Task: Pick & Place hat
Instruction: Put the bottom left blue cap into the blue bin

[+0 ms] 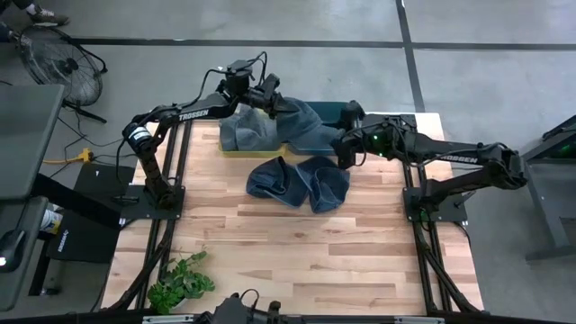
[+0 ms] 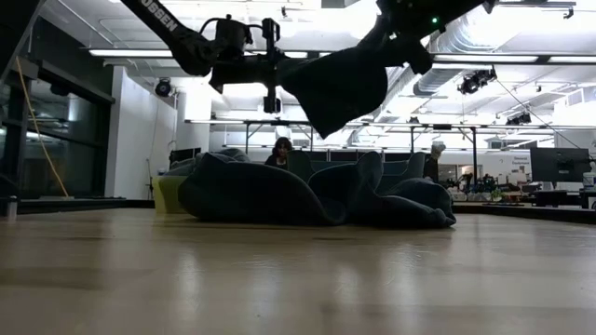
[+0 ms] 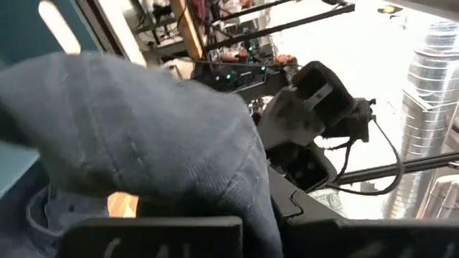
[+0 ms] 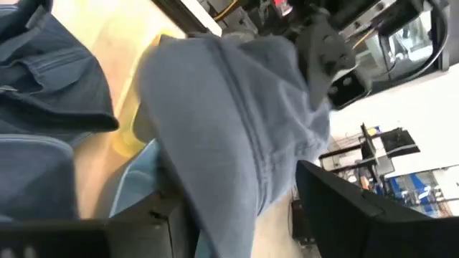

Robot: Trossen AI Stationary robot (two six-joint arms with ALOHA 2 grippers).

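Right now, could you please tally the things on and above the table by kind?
Yellow tray: 1
Denim hats: 4, with one held aloft, one in the yellow tray and two lying on the table at and
Leafy plant: 1
Blue tray: 1
Total: 7

Blue denim hat [image 1: 301, 124] aloft, held by the left arm above the far table edge.

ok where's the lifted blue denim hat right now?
In the high view the blue denim hat hangs in the air at the table's far edge, held by the left gripper, above the blue tray.
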